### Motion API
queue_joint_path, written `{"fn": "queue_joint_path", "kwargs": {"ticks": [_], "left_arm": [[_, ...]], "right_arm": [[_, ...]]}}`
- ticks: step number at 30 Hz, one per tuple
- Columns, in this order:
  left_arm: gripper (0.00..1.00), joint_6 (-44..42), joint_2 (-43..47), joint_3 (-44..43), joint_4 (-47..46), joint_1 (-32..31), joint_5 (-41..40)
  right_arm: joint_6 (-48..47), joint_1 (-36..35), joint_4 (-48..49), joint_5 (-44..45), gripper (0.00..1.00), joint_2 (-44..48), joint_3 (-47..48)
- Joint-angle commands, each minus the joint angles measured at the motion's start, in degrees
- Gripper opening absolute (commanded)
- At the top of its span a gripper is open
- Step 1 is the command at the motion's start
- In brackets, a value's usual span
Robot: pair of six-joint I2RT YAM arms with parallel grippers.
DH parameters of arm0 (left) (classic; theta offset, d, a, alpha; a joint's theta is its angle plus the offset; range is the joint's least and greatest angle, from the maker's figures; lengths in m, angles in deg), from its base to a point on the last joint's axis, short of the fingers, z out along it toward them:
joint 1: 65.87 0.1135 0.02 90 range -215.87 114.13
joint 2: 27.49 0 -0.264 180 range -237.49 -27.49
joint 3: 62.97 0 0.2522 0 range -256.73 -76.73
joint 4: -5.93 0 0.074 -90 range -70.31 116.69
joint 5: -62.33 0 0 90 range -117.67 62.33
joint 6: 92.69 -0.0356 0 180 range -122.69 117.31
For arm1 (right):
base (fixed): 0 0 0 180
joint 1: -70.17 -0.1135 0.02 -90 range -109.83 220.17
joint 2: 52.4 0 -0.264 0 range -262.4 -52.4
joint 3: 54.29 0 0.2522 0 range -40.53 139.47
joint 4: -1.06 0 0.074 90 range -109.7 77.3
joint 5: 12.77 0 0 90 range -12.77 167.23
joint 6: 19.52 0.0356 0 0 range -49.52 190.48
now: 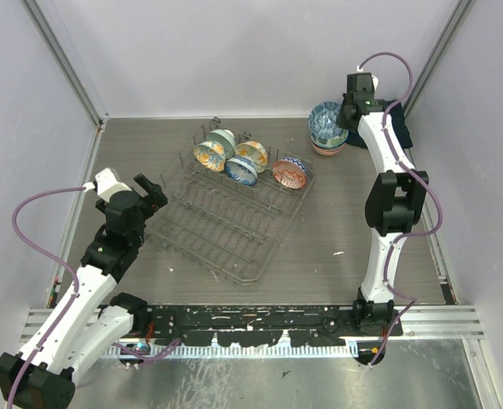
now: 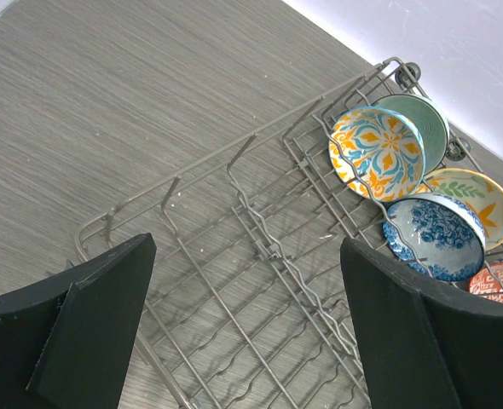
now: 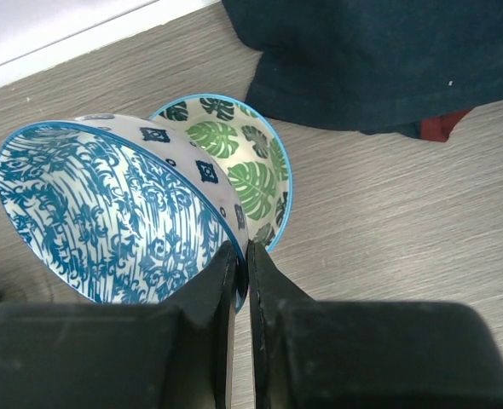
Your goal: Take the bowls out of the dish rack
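Pinching a blue bowl [image 3: 106, 213] by its rim over the green leaf bowl [image 3: 234, 153] beside the dish rack [image 1: 226, 230], the right gripper [image 3: 241, 256] is clamped, the left gripper [image 2: 243, 256] stands wide apart, and five bowls [image 1: 241, 170] are left inside.

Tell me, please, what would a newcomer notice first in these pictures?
The right fingers pinch the rim of a blue-and-white bowl, tilted over a green-leaf bowl at the far right. Five colourful bowls stand on edge at the far end of the wire dish rack, with the left fingers wide open near its left side.
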Motion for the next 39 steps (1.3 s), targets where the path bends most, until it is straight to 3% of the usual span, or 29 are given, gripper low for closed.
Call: {"fn": "queue_joint_path", "kwargs": {"ticks": [1, 39], "left_arm": [[0.98, -0.78, 0.51, -0.86, -1.77, -0.17, -0.95], [0.98, -0.79, 0.47, -0.73, -1.92, -0.12, -0.99]], "right_arm": [[1.85, 0.34, 3.48, -2.65, 0.01, 1.25, 3.93], [3.61, 2.25, 4.75, -0.68, 0.02, -5.86, 5.83]]}}
